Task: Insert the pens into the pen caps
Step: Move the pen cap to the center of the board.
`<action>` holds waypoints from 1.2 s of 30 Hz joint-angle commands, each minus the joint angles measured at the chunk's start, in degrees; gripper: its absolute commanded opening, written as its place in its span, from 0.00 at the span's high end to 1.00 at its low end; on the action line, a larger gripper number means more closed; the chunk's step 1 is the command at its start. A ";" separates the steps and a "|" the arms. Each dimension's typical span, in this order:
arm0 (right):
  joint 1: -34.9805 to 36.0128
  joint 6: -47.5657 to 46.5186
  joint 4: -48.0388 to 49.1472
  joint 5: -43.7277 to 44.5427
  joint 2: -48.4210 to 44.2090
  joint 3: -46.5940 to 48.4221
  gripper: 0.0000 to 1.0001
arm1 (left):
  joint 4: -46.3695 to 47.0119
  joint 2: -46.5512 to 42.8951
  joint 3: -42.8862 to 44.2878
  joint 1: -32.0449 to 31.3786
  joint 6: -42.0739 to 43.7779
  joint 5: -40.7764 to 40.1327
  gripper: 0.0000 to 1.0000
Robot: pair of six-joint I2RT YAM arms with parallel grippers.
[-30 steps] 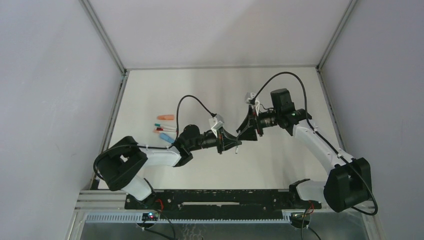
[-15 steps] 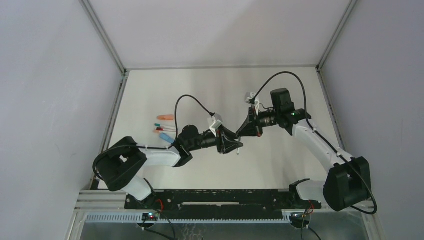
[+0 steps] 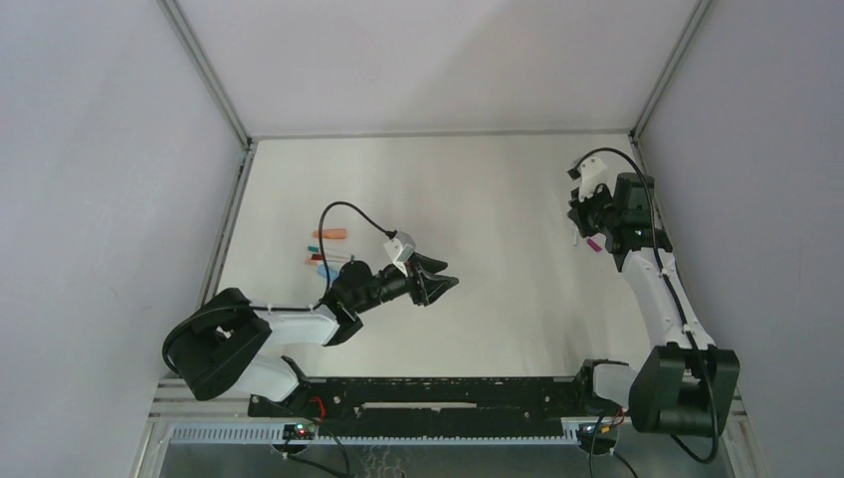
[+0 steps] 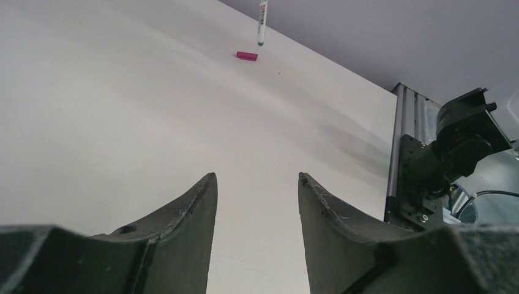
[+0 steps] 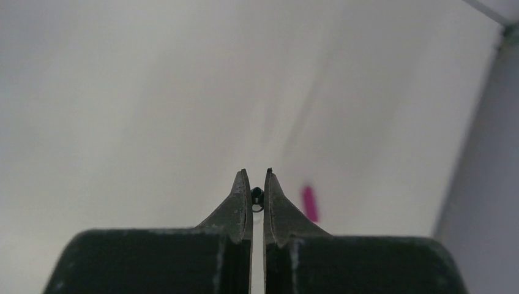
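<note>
Right hand (image 5: 256, 179) pinching pen (image 5: 257, 195) beside magenta cap (image 5: 309, 203), near wall (image 5: 489, 184).

Matt desk (image 3: 478, 189), dull black left gripper (image 4: 257, 179).
Desk smooth and even; gripper fingers (image 4: 190, 214) faintly scuffed, probably plastic; cap (image 4: 246, 56) smooth magenta plastic.

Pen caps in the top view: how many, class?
1 loose: magenta cap on the right side; others may be hidden.

White arms (image 3: 299, 324) with black joints (image 3: 366, 284) carry looping black cables (image 3: 343, 204).
</note>
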 commanded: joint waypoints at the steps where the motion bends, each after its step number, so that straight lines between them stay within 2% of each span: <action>1: -3.52 -6.33 9.74 15.77 3.90 -0.57 1.00 | 2.18 -2.22 -2.00 0.25 2.86 -2.72 0.45; 7: -5.00 -10.06 14.68 20.89 10.00 0.89 1.00 | 2.26 -2.73 -2.87 0.65 3.35 -2.51 0.45; 19: -7.35 -8.44 11.41 12.81 18.11 4.98 1.00 | 2.97 -2.41 -2.85 0.95 3.10 -1.65 0.45; 36: -6.60 -10.42 10.27 10.25 21.62 6.15 1.00 | 3.06 -2.14 -2.75 0.91 3.01 -1.45 0.45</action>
